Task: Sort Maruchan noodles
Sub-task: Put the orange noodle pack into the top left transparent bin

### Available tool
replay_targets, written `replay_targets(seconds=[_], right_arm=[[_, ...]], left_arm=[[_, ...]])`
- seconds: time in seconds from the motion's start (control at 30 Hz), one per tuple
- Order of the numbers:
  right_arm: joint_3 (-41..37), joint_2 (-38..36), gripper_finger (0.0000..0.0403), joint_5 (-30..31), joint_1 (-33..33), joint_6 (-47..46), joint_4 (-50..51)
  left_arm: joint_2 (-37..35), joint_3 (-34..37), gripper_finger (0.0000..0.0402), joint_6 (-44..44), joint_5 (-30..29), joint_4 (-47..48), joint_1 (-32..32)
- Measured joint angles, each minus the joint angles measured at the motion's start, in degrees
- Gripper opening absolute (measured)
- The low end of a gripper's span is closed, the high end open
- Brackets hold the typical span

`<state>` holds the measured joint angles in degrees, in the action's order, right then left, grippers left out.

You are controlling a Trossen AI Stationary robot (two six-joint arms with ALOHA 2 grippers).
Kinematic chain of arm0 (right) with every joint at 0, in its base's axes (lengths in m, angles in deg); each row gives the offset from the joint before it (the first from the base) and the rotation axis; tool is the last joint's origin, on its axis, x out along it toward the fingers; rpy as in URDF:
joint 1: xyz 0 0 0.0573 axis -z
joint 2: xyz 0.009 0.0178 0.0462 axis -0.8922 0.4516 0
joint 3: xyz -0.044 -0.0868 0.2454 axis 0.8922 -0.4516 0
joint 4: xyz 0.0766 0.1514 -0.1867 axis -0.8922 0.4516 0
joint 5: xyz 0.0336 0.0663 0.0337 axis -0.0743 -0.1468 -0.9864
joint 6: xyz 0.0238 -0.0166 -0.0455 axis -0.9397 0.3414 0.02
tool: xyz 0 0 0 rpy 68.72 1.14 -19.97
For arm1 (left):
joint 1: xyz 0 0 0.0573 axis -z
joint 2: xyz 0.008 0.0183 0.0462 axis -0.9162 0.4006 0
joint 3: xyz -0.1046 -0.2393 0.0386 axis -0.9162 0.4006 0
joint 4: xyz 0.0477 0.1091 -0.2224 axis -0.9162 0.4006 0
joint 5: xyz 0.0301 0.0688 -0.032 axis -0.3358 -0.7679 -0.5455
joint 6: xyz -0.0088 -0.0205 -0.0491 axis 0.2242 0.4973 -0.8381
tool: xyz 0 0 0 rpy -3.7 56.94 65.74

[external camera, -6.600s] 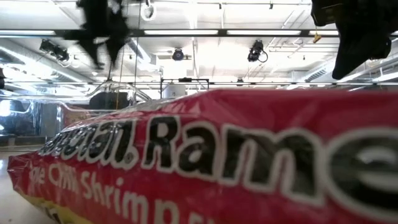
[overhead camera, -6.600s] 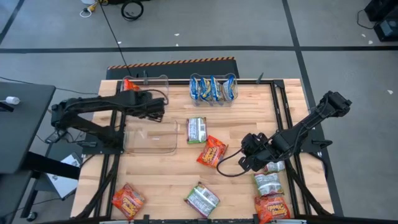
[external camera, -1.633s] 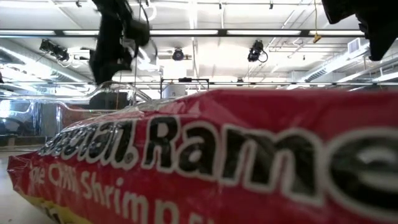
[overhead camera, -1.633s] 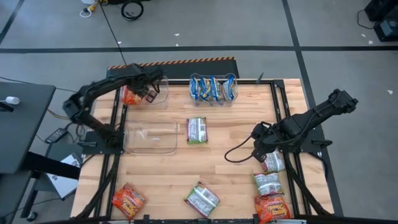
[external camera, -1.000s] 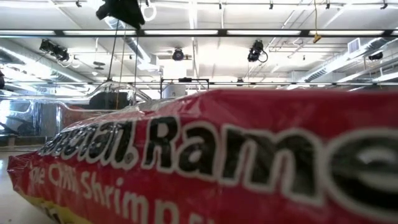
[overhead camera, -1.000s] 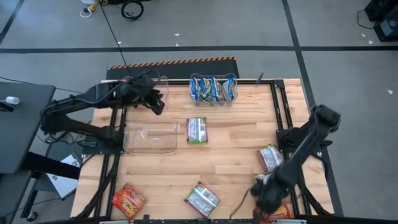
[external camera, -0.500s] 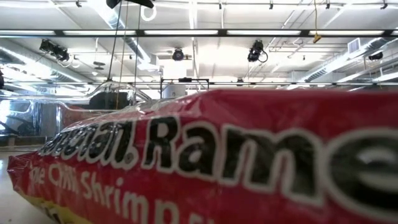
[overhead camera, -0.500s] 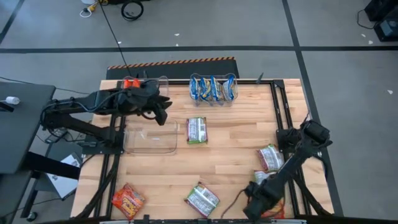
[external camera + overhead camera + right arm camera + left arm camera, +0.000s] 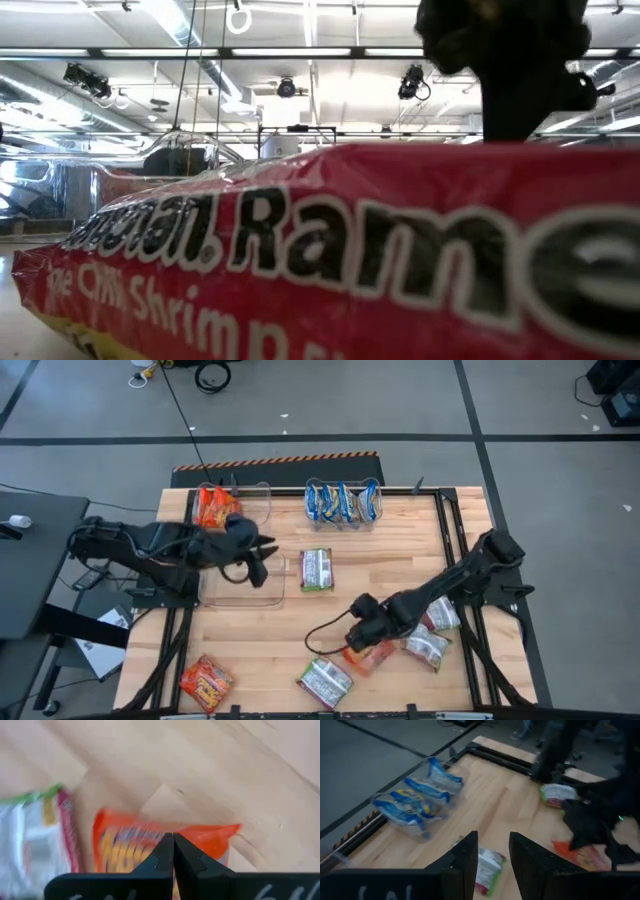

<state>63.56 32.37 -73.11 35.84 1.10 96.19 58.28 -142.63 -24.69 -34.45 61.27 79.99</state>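
Observation:
My right gripper [image 9: 358, 634] [image 9: 173, 840] is shut on an orange-red noodle packet [image 9: 372, 656] near the table's middle, toward the near edge. My left gripper [image 9: 257, 565] [image 9: 493, 845] is open and holds nothing; it hovers over the far right corner of an empty clear bin [image 9: 240, 582]. Green-and-white packets lie flat at the middle [image 9: 317, 568], near edge [image 9: 323, 680] and right side [image 9: 428, 648] [image 9: 441, 614]. Another orange-red packet [image 9: 205, 680] lies near the left corner. One pink-red packet [image 9: 300, 260] fills the low view. My right gripper pinches the orange-red packet between its two fingers at the packet's upper face near one end [image 9: 165, 831], coming from above and slanting down. The packet spreads out below the fingers. Whether it is clear of the table I cannot tell.
At the far edge, a clear bin [image 9: 343, 502] holds blue-and-yellow packets on edge, and a clear bin on the left [image 9: 222, 505] holds orange-red packets. The black table frame [image 9: 447, 530] runs along the right side. Bare wood lies between the middle green packet and the right arm.
My right gripper has swung from the near right corner toward the table's middle, and the orange-red packet from that corner has come along with it. My left gripper has moved from the far left bin toward the near edge, over the empty bin.

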Motion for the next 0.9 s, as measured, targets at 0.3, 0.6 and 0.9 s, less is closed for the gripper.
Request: replay_targets(seconds=[0.3,0.6,0.9], right_arm=[[0.02,-2.59,0.0007,-2.04,-8.84,12.13,-1.16],[-0.04,0.07,0.0007,0.75,-17.71,19.13,-1.23],[-0.07,4.50,0.0020,-0.67,-18.67,35.42,-2.33]], left_arm=[[5.47,7.36,0.0120,-11.99,2.49,-5.45,6.27],[23.28,9.38,0.0165,-7.84,16.82,-32.44,3.84],[43.80,-1.92,0.0167,0.72,24.49,-39.24,3.29]])
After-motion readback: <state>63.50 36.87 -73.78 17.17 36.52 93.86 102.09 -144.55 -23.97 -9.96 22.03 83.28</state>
